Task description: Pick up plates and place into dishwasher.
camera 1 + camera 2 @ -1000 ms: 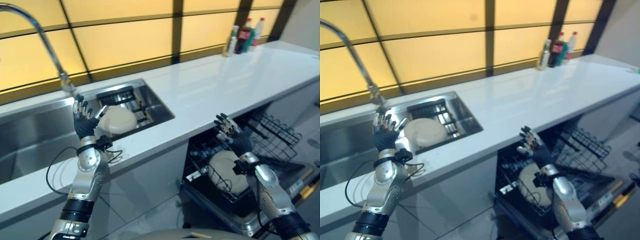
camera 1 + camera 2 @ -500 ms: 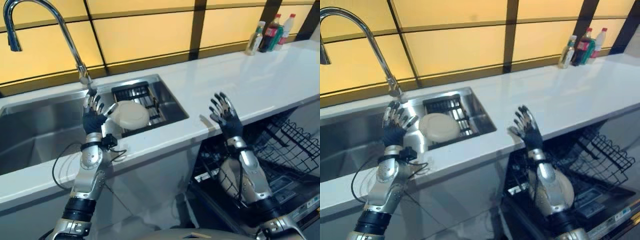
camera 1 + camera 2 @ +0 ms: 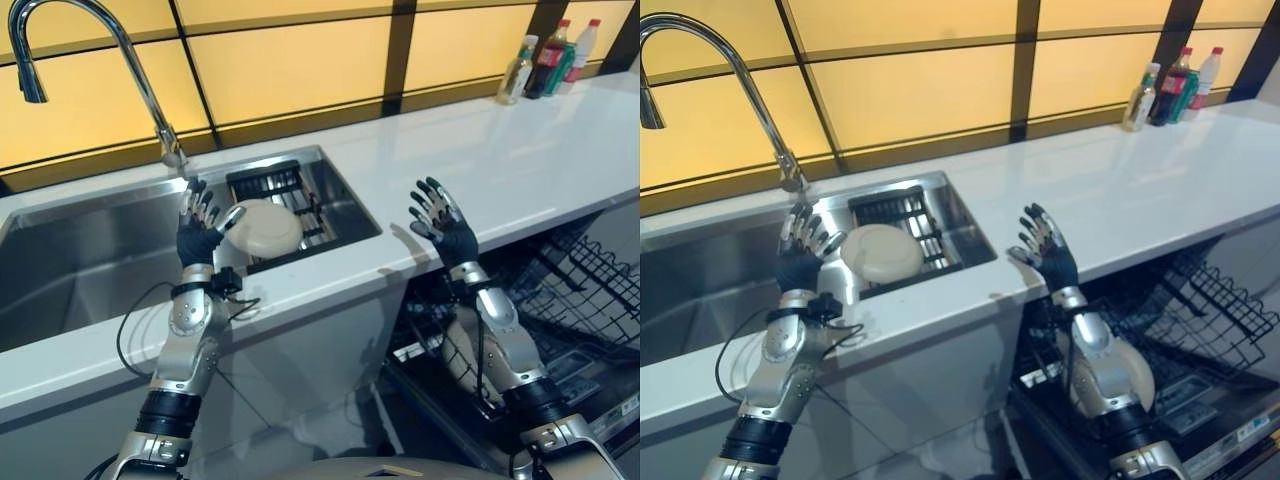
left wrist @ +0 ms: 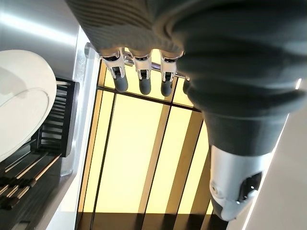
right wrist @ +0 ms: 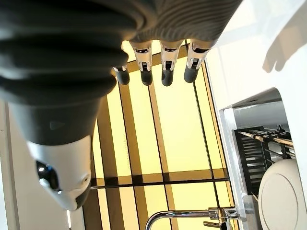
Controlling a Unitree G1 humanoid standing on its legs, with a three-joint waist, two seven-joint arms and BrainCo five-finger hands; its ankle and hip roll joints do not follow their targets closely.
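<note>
White counter (image 3: 480, 170); one plate (image 3: 265, 228) in sink (image 3: 90, 265); both hands (image 3: 200, 232) (image 3: 440, 222) spread, empty

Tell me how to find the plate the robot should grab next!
Find the steel sink under the tall curved tap. At its right end a black rack holds the cream plate, beside the left hand; it's the only round pale thing there.

White countertop (image 3: 470, 170) with a steel sink (image 3: 90, 260) set into it, bottles (image 3: 548, 68) clustered at its far right end — cream plate (image 3: 265, 228) on the sink's black rack (image 3: 300, 205)
</note>
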